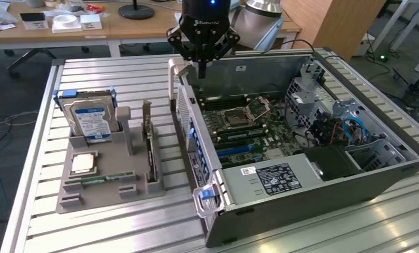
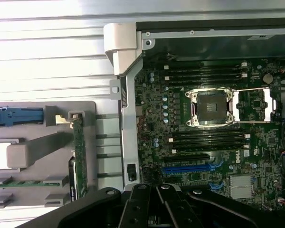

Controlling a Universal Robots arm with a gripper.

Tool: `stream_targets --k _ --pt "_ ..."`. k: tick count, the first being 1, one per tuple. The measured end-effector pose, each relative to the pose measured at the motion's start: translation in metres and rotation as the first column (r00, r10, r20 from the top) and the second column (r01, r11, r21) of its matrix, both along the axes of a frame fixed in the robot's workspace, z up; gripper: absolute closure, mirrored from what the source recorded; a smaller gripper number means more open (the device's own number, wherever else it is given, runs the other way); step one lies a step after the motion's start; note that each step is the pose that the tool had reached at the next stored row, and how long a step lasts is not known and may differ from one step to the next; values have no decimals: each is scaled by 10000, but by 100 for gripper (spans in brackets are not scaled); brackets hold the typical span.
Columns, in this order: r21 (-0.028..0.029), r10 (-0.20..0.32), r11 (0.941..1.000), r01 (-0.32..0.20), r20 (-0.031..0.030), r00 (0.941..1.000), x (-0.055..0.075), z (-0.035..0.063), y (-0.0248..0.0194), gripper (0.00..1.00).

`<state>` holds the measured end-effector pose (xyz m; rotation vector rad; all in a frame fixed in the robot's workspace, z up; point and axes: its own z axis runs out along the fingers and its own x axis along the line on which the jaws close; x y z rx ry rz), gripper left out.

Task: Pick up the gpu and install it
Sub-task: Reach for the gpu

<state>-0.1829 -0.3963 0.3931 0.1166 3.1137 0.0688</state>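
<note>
The gpu [image 1: 150,147] is a slim dark card standing on edge in a slot of the grey holder tray [image 1: 110,192], on the exterior view's left of the open computer case [image 1: 322,179]. In the wrist view the gpu [image 2: 79,152] shows edge-on, with a green board edge. My gripper [image 1: 202,67] hangs above the far rim of the case, well apart from the gpu. Its fingers [image 2: 142,209] are shut together with nothing between them. Below lies the motherboard [image 1: 248,124] with a blue card slot [image 2: 187,167].
A hard drive [image 1: 89,117] with a blue-white label stands at the far end of the tray. A processor chip [image 1: 83,162] and a green memory stick [image 1: 100,179] lie on the tray. The case holds a power supply [image 1: 276,176], drive cage [image 1: 314,100] and cables.
</note>
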Motion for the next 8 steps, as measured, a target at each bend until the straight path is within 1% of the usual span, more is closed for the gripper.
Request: stream_targets --k 8 --pt "0 -1 10000 1 0 10000 -102 -1 7 89"
